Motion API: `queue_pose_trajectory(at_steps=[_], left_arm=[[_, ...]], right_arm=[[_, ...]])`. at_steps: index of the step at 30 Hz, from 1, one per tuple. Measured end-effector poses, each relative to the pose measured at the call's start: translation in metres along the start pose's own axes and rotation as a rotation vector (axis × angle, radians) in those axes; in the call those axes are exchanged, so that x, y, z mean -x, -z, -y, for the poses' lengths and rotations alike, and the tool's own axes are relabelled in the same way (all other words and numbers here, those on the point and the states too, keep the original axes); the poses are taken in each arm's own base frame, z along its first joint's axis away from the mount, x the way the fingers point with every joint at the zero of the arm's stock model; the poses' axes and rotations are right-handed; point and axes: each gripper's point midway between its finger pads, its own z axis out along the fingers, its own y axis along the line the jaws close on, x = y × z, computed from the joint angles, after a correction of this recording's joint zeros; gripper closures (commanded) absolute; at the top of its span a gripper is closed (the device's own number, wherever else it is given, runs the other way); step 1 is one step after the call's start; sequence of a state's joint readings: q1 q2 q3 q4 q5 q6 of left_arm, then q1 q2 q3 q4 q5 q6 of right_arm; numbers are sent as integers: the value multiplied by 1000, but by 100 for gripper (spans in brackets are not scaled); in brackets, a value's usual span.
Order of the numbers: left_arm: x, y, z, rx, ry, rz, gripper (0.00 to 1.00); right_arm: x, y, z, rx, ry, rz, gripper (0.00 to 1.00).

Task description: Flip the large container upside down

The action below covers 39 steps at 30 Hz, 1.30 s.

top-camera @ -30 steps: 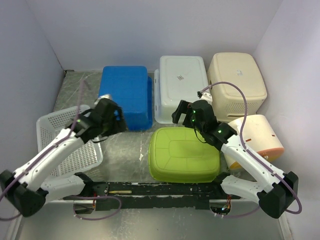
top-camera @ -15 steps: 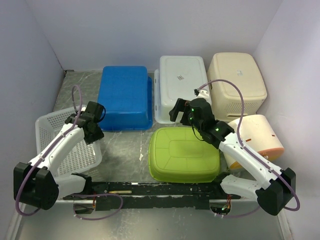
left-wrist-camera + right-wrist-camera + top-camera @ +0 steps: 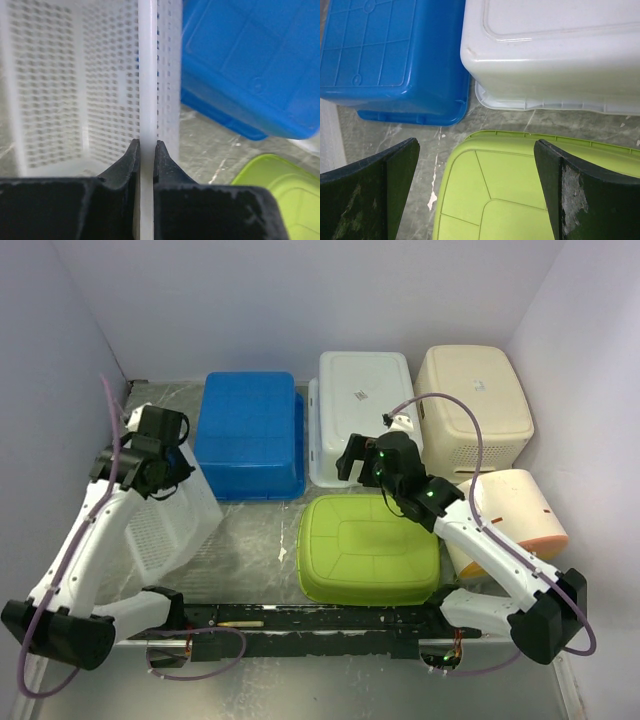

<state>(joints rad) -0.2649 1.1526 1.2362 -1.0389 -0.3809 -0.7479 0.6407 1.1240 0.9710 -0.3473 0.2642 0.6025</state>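
Observation:
The large container, a white perforated basket (image 3: 178, 525), stands tipped up on its side at the left of the table. My left gripper (image 3: 166, 483) is shut on its raised rim. In the left wrist view the rim (image 3: 147, 75) runs straight between my black fingers (image 3: 125, 162) of the left gripper (image 3: 146, 146), with the mesh wall (image 3: 65, 85) to the left. My right gripper (image 3: 356, 462) hovers open over the gap between the green and white tubs, and in its own view the right gripper (image 3: 476, 145) holds nothing.
Upturned tubs fill the table: blue (image 3: 250, 435), white (image 3: 362, 415), cream (image 3: 472, 410) and green (image 3: 368, 548). A cream and orange bucket (image 3: 510, 515) lies on its side at the right. Walls close in on the left, back and right.
My left gripper swung from the blue tub to the basket, closed on its rim and lifted it, so the basket has tipped from flat onto its side. The right arm barely moved.

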Motion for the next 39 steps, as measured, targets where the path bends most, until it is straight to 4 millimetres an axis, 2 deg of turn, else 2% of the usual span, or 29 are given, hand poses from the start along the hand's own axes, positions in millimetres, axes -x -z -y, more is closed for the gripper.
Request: queue_pose_trajectory(at_steps=[7, 11, 15, 23, 30, 39], left_arm=[[38, 59, 12, -147, 75, 103, 93], [43, 81, 9, -184, 105, 127, 93], [41, 93, 6, -221, 120, 136, 93], [33, 94, 8, -265, 53, 128, 93], [30, 94, 6, -268, 65, 125, 93], [-9, 77, -15, -203, 96, 29, 93]], right_arm=[[-6, -7, -3, 6, 20, -30, 0], [-1, -7, -9, 29, 16, -20, 0], [1, -9, -13, 46, 14, -20, 0], [-6, -13, -17, 65, 16, -47, 0], [-7, -12, -22, 94, 16, -56, 0], [-8, -11, -44, 217, 12, -67, 0]])
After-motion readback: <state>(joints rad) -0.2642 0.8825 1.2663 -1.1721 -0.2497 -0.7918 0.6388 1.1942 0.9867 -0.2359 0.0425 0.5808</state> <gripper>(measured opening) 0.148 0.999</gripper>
